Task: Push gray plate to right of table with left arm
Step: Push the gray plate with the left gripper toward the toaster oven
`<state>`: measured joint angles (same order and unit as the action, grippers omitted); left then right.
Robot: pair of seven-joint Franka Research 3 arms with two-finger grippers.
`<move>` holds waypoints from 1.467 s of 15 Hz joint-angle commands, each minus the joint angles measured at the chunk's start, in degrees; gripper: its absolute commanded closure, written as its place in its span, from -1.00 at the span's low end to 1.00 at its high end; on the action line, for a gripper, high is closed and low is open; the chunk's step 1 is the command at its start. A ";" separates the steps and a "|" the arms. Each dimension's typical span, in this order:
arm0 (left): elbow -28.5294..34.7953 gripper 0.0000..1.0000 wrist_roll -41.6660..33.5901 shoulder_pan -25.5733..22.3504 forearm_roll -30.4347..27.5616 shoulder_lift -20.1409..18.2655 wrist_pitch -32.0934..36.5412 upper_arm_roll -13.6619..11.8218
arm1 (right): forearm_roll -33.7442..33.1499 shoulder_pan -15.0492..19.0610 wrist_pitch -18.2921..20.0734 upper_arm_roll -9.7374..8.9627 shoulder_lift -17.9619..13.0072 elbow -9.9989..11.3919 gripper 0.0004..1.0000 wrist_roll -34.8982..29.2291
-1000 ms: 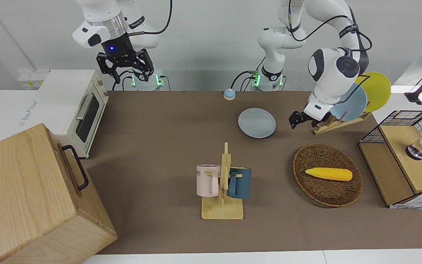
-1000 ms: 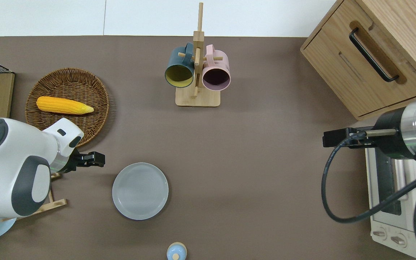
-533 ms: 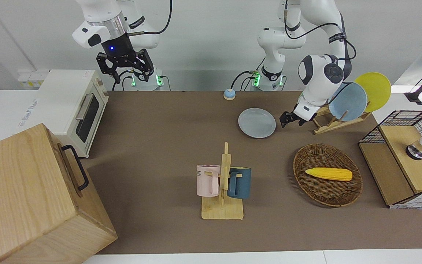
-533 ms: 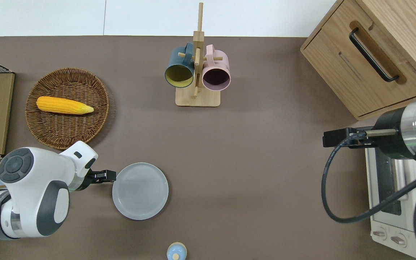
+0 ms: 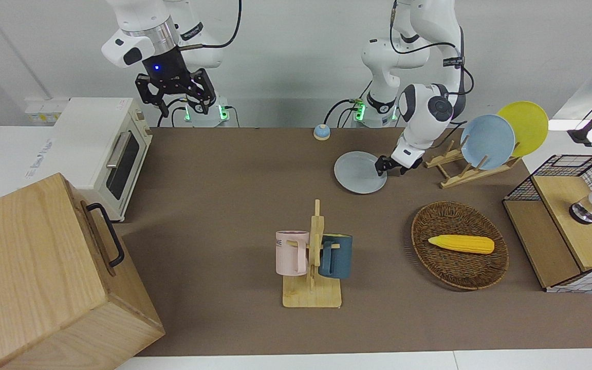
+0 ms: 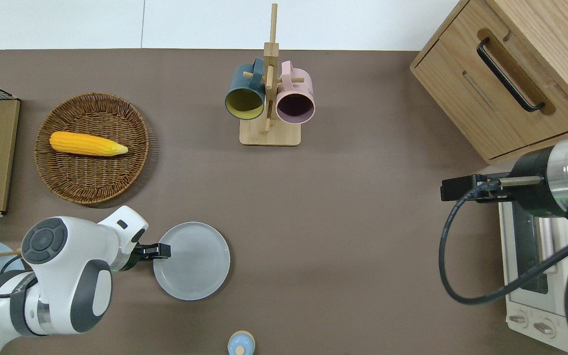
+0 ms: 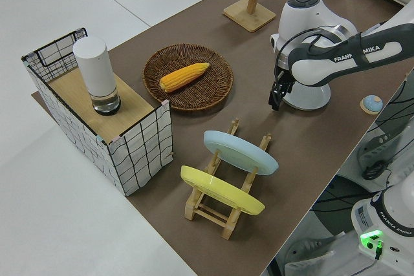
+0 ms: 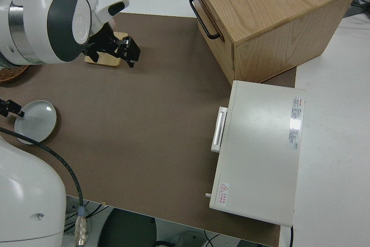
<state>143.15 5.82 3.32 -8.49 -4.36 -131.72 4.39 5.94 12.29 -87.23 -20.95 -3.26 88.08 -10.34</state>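
One round pale gray-blue plate (image 6: pixel 192 260) lies flat, lower centre-left of the overhead view, on the brown bench (image 6: pixel 353 197). The left hand (image 6: pixel 158 251) touches its rim; it is open. Two plates stand racked; two mugs hang. The right arm is parked.

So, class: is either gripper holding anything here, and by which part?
Nothing is held. The left gripper is at the gray plate rim nearest the left arm's end; the right arm is parked.
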 commanded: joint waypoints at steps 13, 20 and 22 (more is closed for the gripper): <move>3.89 0.35 5.42 -0.42 -1.09 -3.29 -1.26 5.45 | 0.92 0.37 0.31 -0.23 0.36 -0.81 -0.99 -0.12; 3.71 0.75 12.81 -0.42 -3.80 -3.29 -2.22 12.04 | 0.92 0.37 0.40 -0.23 0.36 -0.81 -0.99 -0.12; 3.71 0.84 16.48 -0.51 -4.78 -3.29 -3.19 15.20 | 0.92 0.37 0.31 -0.23 0.36 -0.81 -0.99 -0.12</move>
<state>145.18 17.79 3.29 -11.02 -5.98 -132.56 15.54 5.94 12.29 -87.23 -20.95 -3.26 88.08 -10.33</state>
